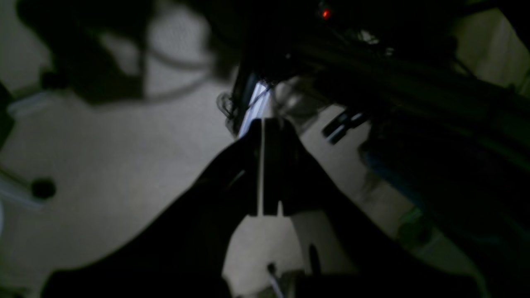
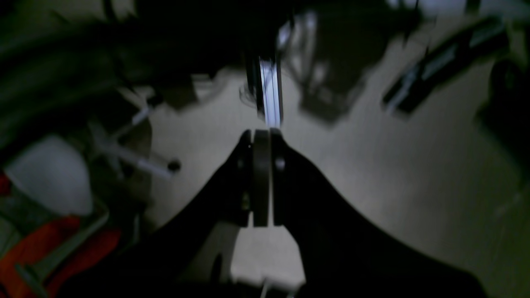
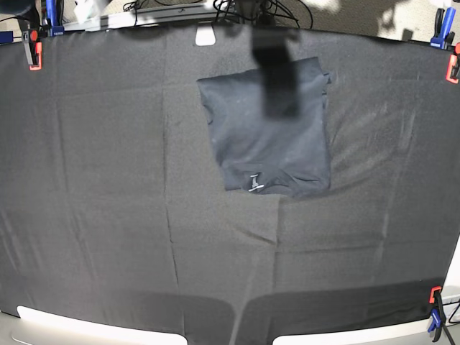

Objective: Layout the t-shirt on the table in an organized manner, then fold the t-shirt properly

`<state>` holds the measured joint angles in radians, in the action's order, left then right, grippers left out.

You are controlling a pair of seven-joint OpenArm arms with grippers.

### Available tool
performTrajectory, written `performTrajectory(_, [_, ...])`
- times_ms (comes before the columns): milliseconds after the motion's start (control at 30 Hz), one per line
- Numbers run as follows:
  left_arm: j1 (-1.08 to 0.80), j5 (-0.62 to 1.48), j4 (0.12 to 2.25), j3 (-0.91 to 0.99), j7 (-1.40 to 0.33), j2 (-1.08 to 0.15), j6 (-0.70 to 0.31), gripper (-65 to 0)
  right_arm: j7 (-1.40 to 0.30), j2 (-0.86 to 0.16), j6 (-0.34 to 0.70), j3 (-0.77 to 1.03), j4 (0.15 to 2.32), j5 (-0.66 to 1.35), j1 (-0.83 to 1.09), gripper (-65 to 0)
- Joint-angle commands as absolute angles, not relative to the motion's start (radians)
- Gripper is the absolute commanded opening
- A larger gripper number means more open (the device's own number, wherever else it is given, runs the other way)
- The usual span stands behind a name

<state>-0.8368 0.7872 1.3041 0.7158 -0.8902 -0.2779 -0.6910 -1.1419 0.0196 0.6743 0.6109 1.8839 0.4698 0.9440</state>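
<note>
T-shirt [image 3: 269,140]: a dark charcoal-navy, short-sleeved garment of thin, faintly shiny fabric, lying folded into a compact, roughly square packet on the tabletop [image 3: 108,201]. Position: upper centre of the base view, at about 1 o'clock from the tabletop's middle. A small white tag mark [image 3: 254,184] shows near the packet's 6 o'clock edge. A blurred dark shape [image 3: 277,72] overlaps the packet's 12 o'clock edge; what it is cannot be determined.

Handling, as a judgement: the fabric appears light, limp and somewhat slippery, so layers may slide apart if lifted carelessly. Take hold at a corner or along a folded edge, pinching all layers together.

End effectors: the left end effector [image 1: 265,165] is pressed together and holds nothing. The right end effector [image 2: 261,178] is likewise pressed together and empty. Both wrist views look past the fingers at pale floor, not cloth, so both appear well apart from the garment.

Surface: matte black creased cloth covers the tabletop, secured by red and blue clamps [image 3: 31,52] at the corners; pale edges [image 3: 86,323] show at 6 o'clock.

Room: cables [image 3: 244,8] lie beyond the 12 o'clock edge.
</note>
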Motion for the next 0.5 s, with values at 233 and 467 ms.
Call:
performTrajectory(233, [-0.813, 0.591, 1.019, 0.511, -0.578, -0.423, -0.698, -65.0, -1.133, -0.064, 0.68, 0.543, 1.534, 0.475, 0.879, -65.0])
performTrajectory(467, [-0.721, 0.354, 0.889, 0.261, -0.305, -0.405, -0.698, -65.0, -1.109, -0.169, 0.67, 0.505, 1.132, 0.474, 0.648, -65.0])
